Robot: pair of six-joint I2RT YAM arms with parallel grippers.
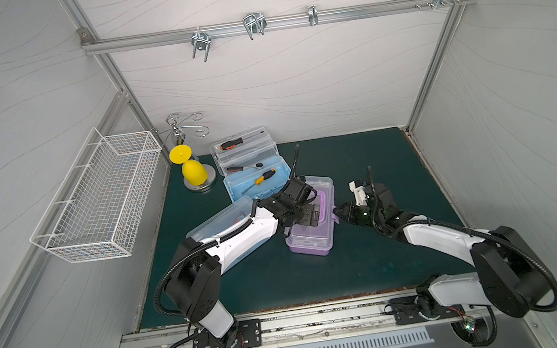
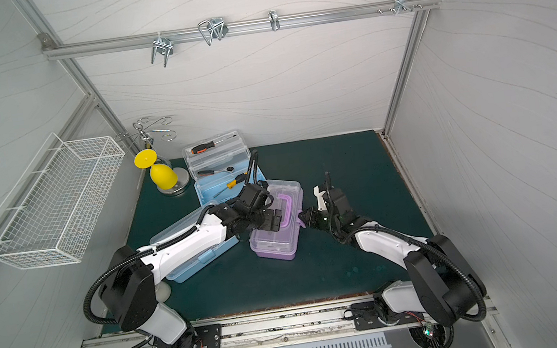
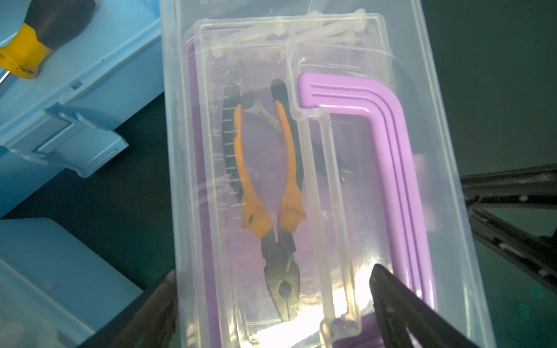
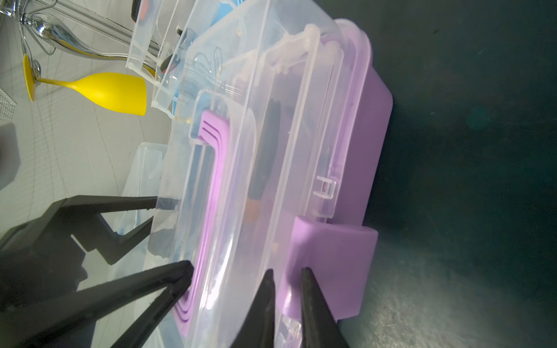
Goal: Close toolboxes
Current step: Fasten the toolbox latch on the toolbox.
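The purple toolbox (image 1: 309,242) lies mid-mat with its clear lid (image 3: 437,150) down over orange-handled pliers (image 3: 265,195). My left gripper (image 3: 274,269) is open on top of that lid, its fingers (image 4: 180,271) spread beside the purple handle (image 3: 391,156). My right gripper (image 4: 287,269) is shut on the edge of the purple latch (image 4: 334,262) at the box's side, seen in a top view as well (image 1: 337,211). A light-blue toolbox (image 1: 257,187) at the back stands open, lid (image 1: 243,150) raised, screwdrivers inside. Another light-blue toolbox (image 2: 193,263) lies closed under my left arm.
A white wire basket (image 1: 98,202) hangs on the left wall. A yellow glass (image 1: 193,171) hangs upside down on a chrome stand at the back left. Metal hooks (image 1: 253,24) sit on the rail above. The green mat (image 1: 373,265) covers the table.
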